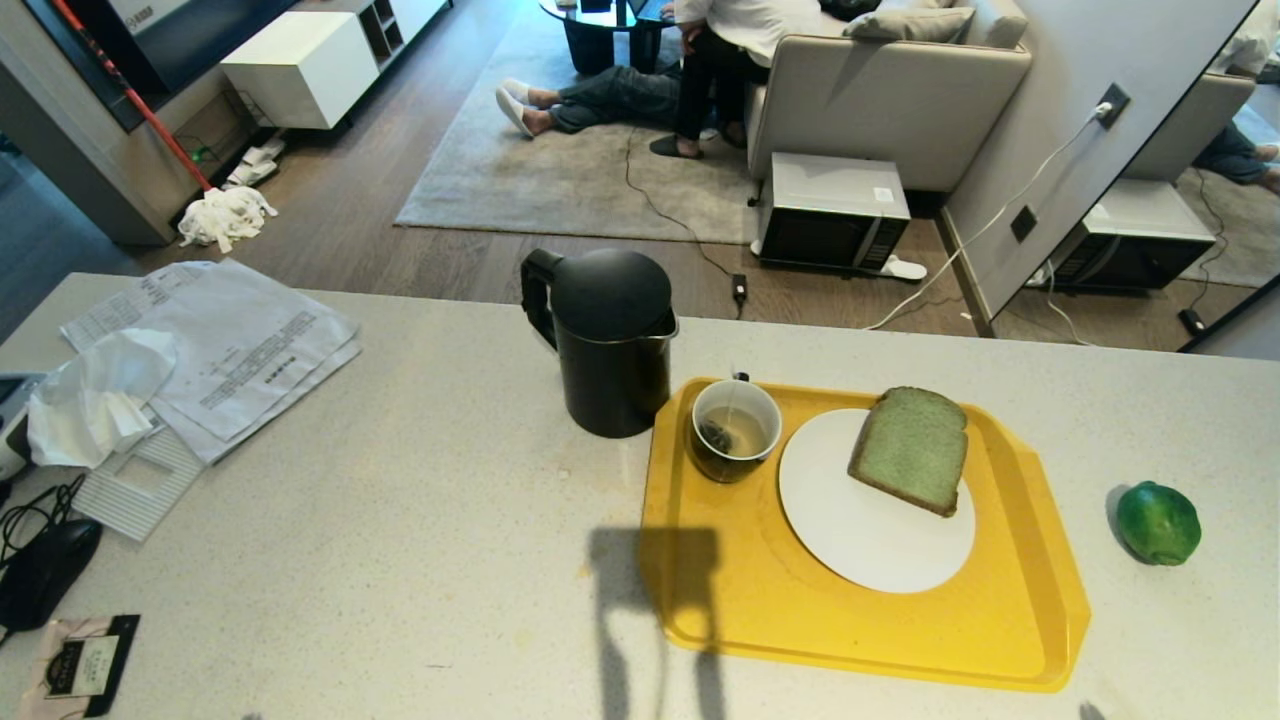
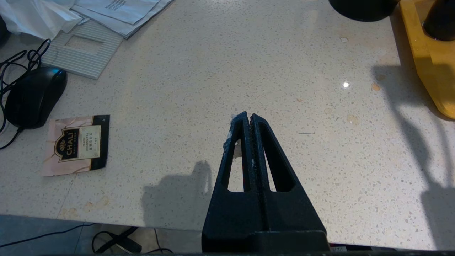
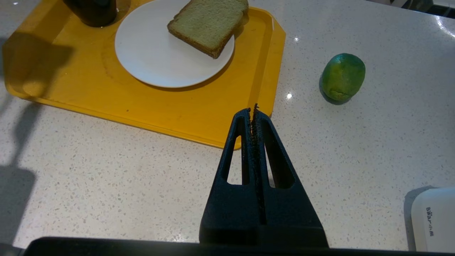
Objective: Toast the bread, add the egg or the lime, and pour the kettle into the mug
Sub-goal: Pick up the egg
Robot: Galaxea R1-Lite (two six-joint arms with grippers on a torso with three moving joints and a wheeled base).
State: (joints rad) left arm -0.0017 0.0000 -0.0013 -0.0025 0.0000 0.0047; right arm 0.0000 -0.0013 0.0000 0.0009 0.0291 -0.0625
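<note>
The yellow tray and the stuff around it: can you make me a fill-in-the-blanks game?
1. The bread lies on a white ____.
2. The mug stands on the yellow tray next to the black ____.
3. The lime sits on the ____, off the tray.
4. The jaws of both grippers are ____.

Missing words: plate, kettle, counter, shut

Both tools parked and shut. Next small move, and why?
Probably open the right tool and reach toward the lime. It lies loose on the counter beside the yellow tray, nearest that arm, while the bread already sits on the plate.
</note>
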